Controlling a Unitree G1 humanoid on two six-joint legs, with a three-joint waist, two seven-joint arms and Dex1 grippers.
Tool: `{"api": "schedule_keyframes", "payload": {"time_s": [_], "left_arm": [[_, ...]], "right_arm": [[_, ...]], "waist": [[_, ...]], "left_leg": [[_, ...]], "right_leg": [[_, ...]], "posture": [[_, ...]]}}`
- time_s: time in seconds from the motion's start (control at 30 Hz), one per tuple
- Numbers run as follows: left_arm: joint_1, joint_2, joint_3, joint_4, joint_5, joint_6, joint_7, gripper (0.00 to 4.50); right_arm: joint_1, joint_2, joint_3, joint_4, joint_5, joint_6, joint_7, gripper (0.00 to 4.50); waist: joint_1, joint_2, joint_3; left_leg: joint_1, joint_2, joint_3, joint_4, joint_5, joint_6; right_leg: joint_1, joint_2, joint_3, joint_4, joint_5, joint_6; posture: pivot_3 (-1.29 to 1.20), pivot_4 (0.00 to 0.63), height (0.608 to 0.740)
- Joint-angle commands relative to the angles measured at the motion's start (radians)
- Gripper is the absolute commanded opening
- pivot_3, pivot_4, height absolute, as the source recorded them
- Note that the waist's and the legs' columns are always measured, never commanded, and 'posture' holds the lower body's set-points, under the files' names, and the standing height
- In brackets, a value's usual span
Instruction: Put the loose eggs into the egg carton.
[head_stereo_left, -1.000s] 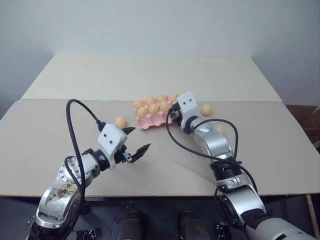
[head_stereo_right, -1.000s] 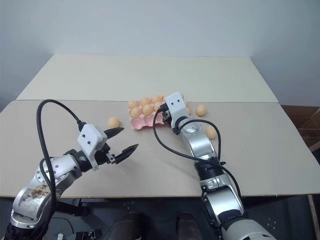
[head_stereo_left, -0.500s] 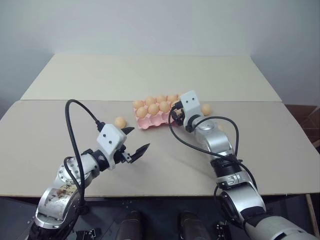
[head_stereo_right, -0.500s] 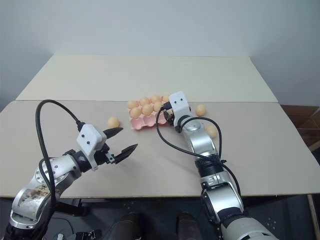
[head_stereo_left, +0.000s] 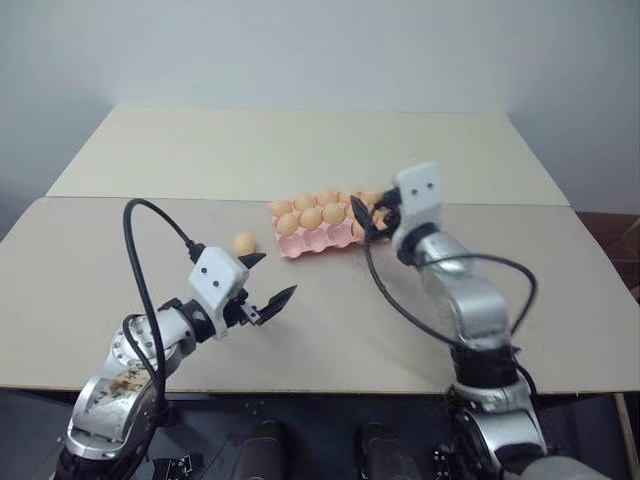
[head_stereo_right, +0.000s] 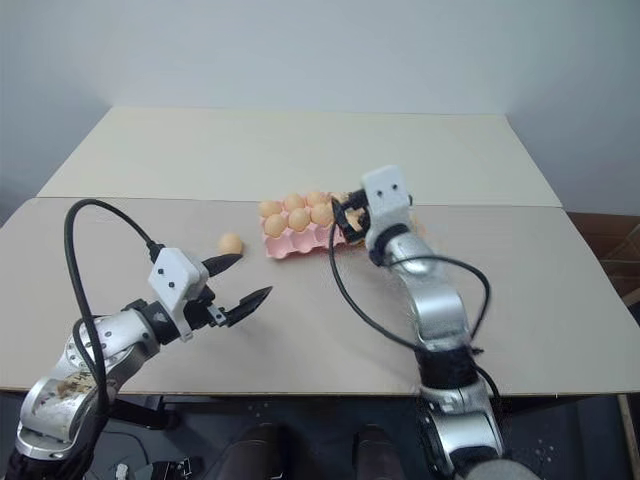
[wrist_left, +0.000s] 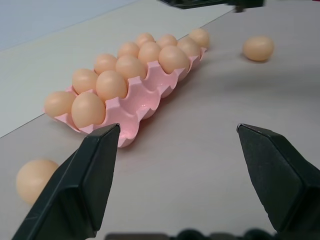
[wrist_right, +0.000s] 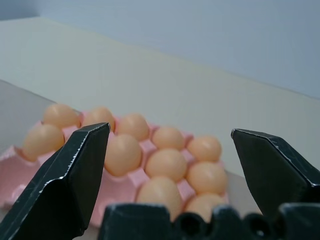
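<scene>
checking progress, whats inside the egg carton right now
The egg carton holds tan eggs in most of its cups. From the left wrist view, a few near-side cups look empty. In the eye views, the right claw covers the carton's right end, so those cups can't be checked.

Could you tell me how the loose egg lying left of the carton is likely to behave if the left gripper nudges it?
The loose egg looks smooth and oval on a bare flat table, so it would probably roll, likely in a curve. It may slip between hard jaws.

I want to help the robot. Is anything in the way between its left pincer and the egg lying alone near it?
No. In the right eye view, just bare table lies between the open left pincer and the loose egg.
</scene>
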Motion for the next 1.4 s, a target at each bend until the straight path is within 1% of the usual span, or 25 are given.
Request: {"api": "schedule_keyframes", "payload": {"time_s": [0.03,0.17,0.33,0.43,0.53,0.6,0.67,0.7,0.8,0.93,1.03,1.17,1.4], "left_arm": [[0.011,-0.009,0.022,-0.033,-0.017,-0.028,0.001,4.05],[0.021,-0.012,0.020,-0.026,-0.022,-0.041,-0.006,4.05],[-0.002,-0.009,-0.005,0.001,-0.015,-0.059,-0.025,4.05],[-0.021,-0.009,-0.025,0.019,-0.008,-0.075,-0.037,4.05],[-0.044,-0.021,-0.049,0.037,-0.004,-0.087,-0.039,4.05],[-0.057,-0.026,-0.069,0.049,0.002,-0.097,-0.045,4.05],[-0.065,-0.028,-0.081,0.057,0.005,-0.103,-0.050,4.05],[-0.076,-0.030,-0.095,0.064,0.009,-0.104,-0.055,4.05],[-0.112,-0.039,-0.135,0.084,0.023,-0.101,-0.058,4.05],[-0.148,-0.056,-0.171,0.103,0.027,-0.090,-0.061,4.05],[-0.156,-0.048,-0.199,0.112,0.030,-0.091,-0.084,4.05],[-0.160,-0.032,-0.217,0.106,0.026,-0.089,-0.111,4.05],[-0.138,-0.018,-0.206,0.094,0.026,-0.088,-0.108,4.05]], "right_arm": [[0.168,-0.021,-0.015,-0.256,0.033,0.035,0.015,4.48],[0.370,-0.011,-0.005,-0.384,0.020,0.005,-0.015,4.48],[0.547,-0.016,0.045,-0.415,-0.044,-0.085,-0.045,4.48],[0.634,-0.014,0.038,-0.402,-0.064,-0.145,-0.058,4.48],[0.699,0.028,0.011,-0.384,-0.053,-0.206,-0.085,4.48],[0.715,0.062,0.001,-0.377,-0.058,-0.239,-0.115,4.48],[0.711,0.079,0.004,-0.376,-0.072,-0.245,-0.133,4.48],[0.684,0.092,0.011,-0.378,-0.093,-0.209,-0.158,4.48],[0.577,0.130,0.028,-0.366,-0.156,-0.059,-0.236,4.48],[0.424,0.162,0.005,-0.314,-0.181,0.066,-0.277,4.48],[0.319,0.143,-0.030,-0.225,-0.184,0.115,-0.273,4.48],[0.226,0.091,-0.073,-0.109,-0.171,0.140,-0.240,4.48],[0.136,0.014,-0.113,0.065,-0.153,0.133,-0.183,4.48]], "waist": [[-0.002,0.000,0.000],[-0.010,0.000,0.000],[-0.007,0.000,0.000],[-0.002,0.000,0.000],[-0.002,0.000,0.000],[-0.002,0.000,0.000],[-0.004,0.000,0.000],[-0.005,0.000,0.000],[-0.004,0.000,0.000],[-0.003,0.000,0.000],[-0.003,0.000,0.000],[-0.002,0.000,0.000],[-0.004,0.000,0.000]], "left_leg": [[0.000,0.000,0.000,0.000,0.000,0.000],[0.001,0.001,0.000,0.000,0.000,0.000],[0.003,0.001,0.001,0.000,0.000,0.000],[0.002,0.001,0.001,0.000,0.000,0.000],[0.001,0.000,0.001,0.000,0.000,0.000],[0.001,0.001,0.001,0.000,0.000,0.000],[0.001,0.001,0.001,0.000,0.000,0.000],[0.001,0.001,0.001,0.000,0.000,0.000],[0.002,0.002,0.000,0.000,0.000,0.000],[0.001,0.001,0.000,0.000,0.000,0.000],[0.000,0.000,0.000,0.000,0.000,0.000],[0.000,0.000,0.001,0.000,0.000,0.000],[0.000,0.000,0.001,0.000,0.000,0.000]], "right_leg": [[0.000,0.000,0.000,0.000,0.000,0.000],[-0.001,0.001,0.002,0.000,0.000,0.000],[0.001,0.001,0.002,-0.001,-0.001,0.001],[0.001,0.001,0.002,-0.002,-0.001,0.000],[0.001,0.001,0.001,-0.003,-0.001,0.000],[0.001,0.001,0.001,-0.003,-0.001,0.000],[0.001,0.001,0.001,-0.003,-0.001,0.001],[0.001,0.001,0.002,-0.003,-0.002,0.002],[0.000,0.002,0.002,-0.003,-0.002,0.002],[0.000,0.002,0.001,-0.003,0.000,-0.001],[0.000,0.001,0.001,-0.003,-0.001,0.000],[0.000,0.001,0.001,-0.003,0.000,0.000],[0.000,0.002,0.001,-0.003,0.000,0.000]], "posture": [[0.00,0.150,0.740],[0.00,0.150,0.740],[0.00,0.150,0.740],[0.00,0.150,0.740],[0.00,0.150,0.740],[0.00,0.150,0.740],[0.00,0.150,0.740],[0.00,0.150,0.740],[0.00,0.150,0.740],[0.00,0.150,0.740],[0.00,0.150,0.740],[0.00,0.150,0.740],[0.00,0.150,0.740]]}}
